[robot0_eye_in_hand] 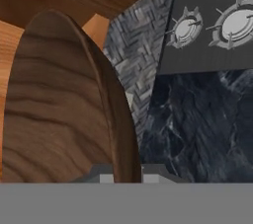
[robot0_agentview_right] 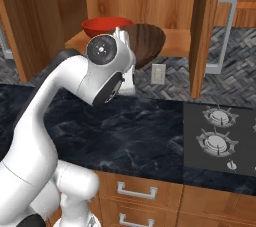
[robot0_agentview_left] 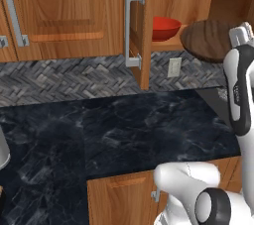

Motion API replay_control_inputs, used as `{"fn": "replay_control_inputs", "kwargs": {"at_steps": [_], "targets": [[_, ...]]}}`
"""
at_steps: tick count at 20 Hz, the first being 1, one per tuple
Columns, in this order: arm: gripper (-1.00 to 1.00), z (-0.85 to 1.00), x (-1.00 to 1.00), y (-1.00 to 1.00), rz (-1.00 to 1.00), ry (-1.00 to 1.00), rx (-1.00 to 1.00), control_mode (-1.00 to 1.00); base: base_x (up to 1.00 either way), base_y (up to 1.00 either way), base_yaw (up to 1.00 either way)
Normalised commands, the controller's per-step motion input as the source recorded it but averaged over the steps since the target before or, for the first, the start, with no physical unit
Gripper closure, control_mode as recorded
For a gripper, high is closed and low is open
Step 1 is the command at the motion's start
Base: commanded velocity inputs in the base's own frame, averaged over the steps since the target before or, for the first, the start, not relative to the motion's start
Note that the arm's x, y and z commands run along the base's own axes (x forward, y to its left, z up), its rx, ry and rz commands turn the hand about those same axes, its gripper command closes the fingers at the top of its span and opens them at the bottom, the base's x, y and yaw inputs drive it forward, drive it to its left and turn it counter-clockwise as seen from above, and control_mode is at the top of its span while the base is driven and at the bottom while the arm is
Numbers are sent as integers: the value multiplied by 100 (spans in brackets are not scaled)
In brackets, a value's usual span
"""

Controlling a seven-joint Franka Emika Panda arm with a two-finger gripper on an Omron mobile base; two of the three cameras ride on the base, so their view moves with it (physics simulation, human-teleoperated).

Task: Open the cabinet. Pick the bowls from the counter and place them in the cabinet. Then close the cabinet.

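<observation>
Wood bowl [robot0_eye_in_hand: 59, 104] is being gripped by its rim in the nearly closed end effector [robot0_eye_in_hand: 126, 176], at three o'clock of the red bowl [robot0_agentview_left: 164, 27] resting inside the open cabinet [robot0_agentview_left: 144, 35], for shelving.

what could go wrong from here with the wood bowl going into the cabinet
1. The brown bowl is pinched by its rim alone, and the fingers barely show; it might slip out.
2. It hangs at the shelf edge, so releasing now could drop it on the counter.
3. The red bowl sits close; pushing in may knock it.
</observation>
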Motion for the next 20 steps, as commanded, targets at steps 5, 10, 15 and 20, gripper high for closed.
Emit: {"fn": "replay_control_inputs", "kwargs": {"at_steps": [5,10,15,20], "targets": [[100,0,49,0,0,0,0,-100,0,0,0],[100,0,44,0,0,-2,0,-100,0,0,0],[100,0,47,-5,-1,0,0,-100,0,0,0],[100,2,45,-6,-4,0,0,-100,0,0,0]]}}
